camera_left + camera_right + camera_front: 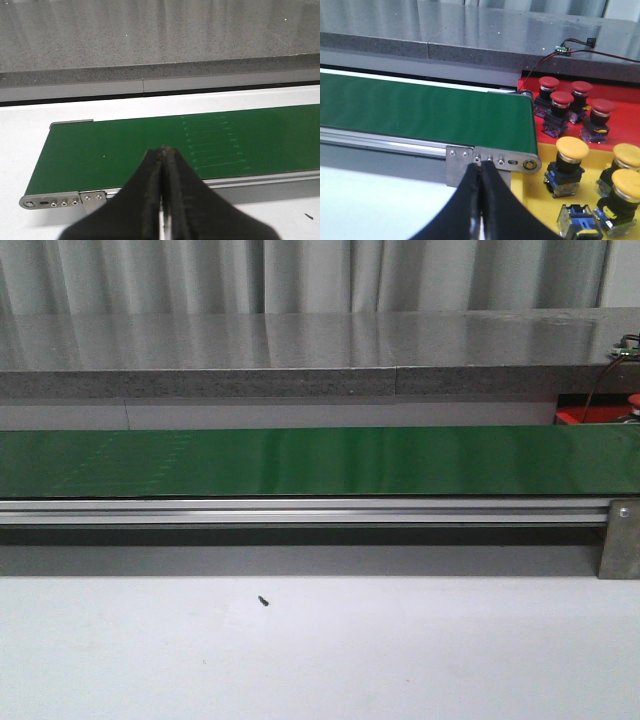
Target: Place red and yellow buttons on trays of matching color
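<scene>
Conveyor belt (320, 462) was bare; red buttons (570, 102) and yellow buttons (600, 172) already sat on matching trays at its right end; both fingers (161, 200) were closed, holding nothing; a late grab could miss whatever rolls in.

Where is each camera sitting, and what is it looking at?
Front view: looks forward over the white table at the green belt; no arm shows.
Left wrist view: rides the left arm, facing the belt's left end; the shut left end effector shows.
Right wrist view: rides the right arm, facing the belt's right end, red buttons and yellow buttons on matching trays; the shut right end effector shows.
All three share the belt.
</scene>
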Motion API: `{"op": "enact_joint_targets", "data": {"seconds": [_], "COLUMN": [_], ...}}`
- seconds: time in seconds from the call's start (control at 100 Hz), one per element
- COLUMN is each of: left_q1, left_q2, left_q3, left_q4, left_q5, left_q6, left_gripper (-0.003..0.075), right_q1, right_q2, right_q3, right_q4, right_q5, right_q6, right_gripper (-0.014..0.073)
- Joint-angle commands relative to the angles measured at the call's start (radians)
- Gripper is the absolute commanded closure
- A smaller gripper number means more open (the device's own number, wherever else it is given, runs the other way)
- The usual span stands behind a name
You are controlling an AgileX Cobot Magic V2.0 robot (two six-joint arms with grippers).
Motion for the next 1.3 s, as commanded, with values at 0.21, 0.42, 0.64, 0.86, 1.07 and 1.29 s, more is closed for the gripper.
{"op": "enact_joint_targets", "data": {"seconds": [0.21,0.42,0.64,0.86,1.07,1.29], "left_q1": [-0.007,-0.007,-0.007,-0.007,-0.007,-0.007], "left_q2": [0.008,0.008,0.008,0.008,0.008,0.008], "left_q3": [-0.028,-0.028,-0.028,-0.028,-0.028,-0.028], "left_q4": [-0.029,-0.029,-0.029,-0.029,-0.029,-0.029], "left_q5": [-0.078,-0.078,-0.078,-0.078,-0.078,-0.097], "left_q6": [-0.002,-0.002,-0.002,-0.002,-0.002,-0.002], "left_gripper": [0.074,0.074,0.074,0.074,0.074,0.074], "right_q1": [0.0,0.0,0.0,0.0,0.0,0.0], "right_q2": [-0.021,-0.021,-0.021,-0.021,-0.021,-0.021], "right_q3": [0.014,0.014,0.014,0.014,0.014,0.014], "right_q4": [-0.016,-0.016,-0.016,-0.016,-0.016,-0.016], "right_q5": [-0.111,-0.111,-0.111,-0.11,-0.11,-0.11], "right_q6": [0.003,0.003,0.003,0.003,0.003,0.003], "right_gripper": [0.069,0.069,0.069,0.069,0.069,0.069]}}
